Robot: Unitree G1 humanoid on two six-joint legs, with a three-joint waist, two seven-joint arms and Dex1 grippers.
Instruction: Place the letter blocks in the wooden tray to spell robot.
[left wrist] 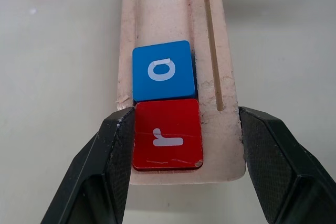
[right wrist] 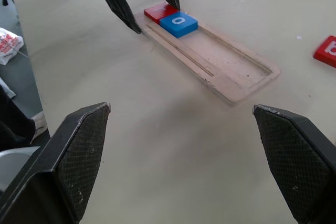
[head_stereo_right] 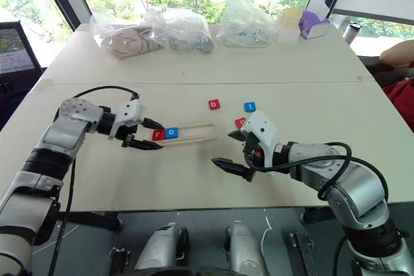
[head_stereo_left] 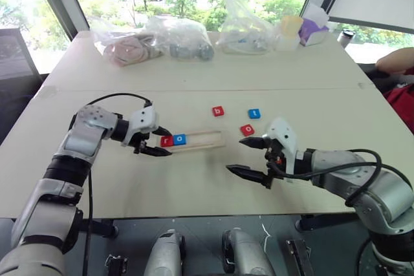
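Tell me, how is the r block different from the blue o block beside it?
The r block is red; the o block is blue. The r block sits at the very end of the wooden tray; the o block lies one place further in. Both are flat squares with white letters, lying in the tray and touching.

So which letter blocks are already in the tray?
The red r and the blue o, side by side at the tray's end. The other three still lie outside on the table.
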